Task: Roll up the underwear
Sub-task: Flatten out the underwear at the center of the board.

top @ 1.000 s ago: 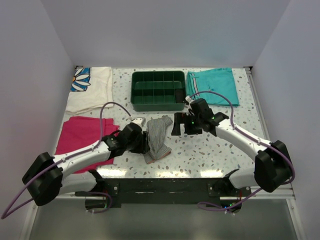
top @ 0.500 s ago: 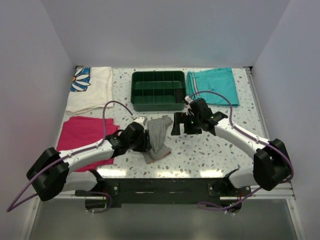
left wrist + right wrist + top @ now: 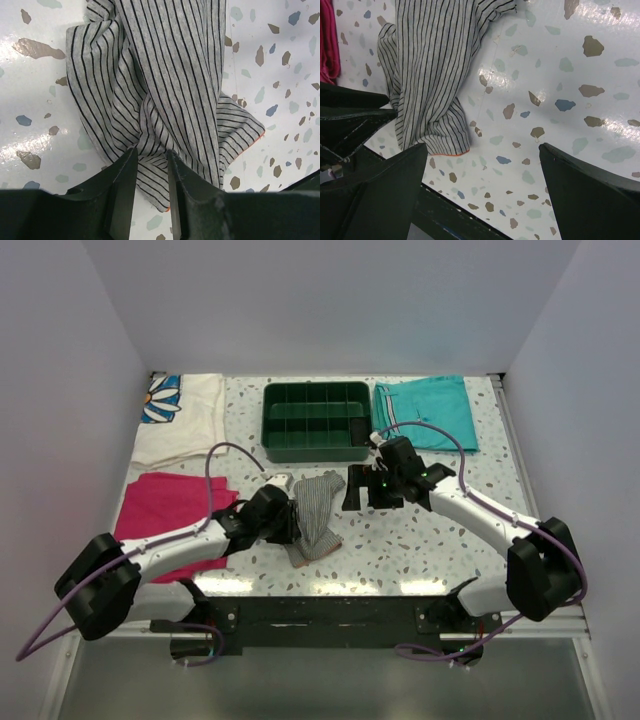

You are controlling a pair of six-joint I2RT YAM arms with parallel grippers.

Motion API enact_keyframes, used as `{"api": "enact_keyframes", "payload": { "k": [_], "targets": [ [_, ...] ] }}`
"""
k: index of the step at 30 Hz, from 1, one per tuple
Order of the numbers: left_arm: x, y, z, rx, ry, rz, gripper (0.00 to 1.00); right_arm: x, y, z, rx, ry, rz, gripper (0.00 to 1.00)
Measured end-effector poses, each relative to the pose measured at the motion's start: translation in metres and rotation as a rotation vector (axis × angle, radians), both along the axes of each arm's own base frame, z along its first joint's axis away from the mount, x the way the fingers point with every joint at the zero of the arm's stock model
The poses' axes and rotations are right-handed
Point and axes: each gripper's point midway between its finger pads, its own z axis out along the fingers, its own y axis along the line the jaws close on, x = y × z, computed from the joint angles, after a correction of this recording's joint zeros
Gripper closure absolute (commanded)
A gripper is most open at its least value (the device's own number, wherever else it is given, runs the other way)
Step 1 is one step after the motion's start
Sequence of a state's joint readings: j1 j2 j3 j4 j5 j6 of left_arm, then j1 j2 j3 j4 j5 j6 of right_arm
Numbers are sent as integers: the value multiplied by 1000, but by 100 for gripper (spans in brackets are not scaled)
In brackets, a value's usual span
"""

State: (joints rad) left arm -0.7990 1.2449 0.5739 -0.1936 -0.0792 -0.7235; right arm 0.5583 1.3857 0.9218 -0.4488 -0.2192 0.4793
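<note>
underwear (image 3: 315, 512) lies outside the green tray (image 3: 315, 453), left jaws closing on it; right jaws open.

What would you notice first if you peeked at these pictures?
The striped grey underwear lying crumpled mid-table, with the left gripper closing on a fold at its left side. Next, the right gripper, wide open, hovering just right of it, and the dark green tray behind.

Matt, soft cloth w/ stripes on underwear (image 3: 165, 75); table (image 3: 280, 60) smooth, glossy, speckled.
</note>
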Motion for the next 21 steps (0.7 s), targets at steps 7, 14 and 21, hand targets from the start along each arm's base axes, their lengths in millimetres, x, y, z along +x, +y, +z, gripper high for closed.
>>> {"api": "enact_keyframes", "payload": {
  "k": [7,14,21],
  "targets": [
    [1,-1,-5,6,7,2,68,0,0,0,0,0,0,1],
    [-2,2,-10,8,19,14,46,0,0,-1,-1,3,0,2],
    [-1,1,-13,13,25,16,64,0,0,-5,-5,15,-2,1]
  ]
}}
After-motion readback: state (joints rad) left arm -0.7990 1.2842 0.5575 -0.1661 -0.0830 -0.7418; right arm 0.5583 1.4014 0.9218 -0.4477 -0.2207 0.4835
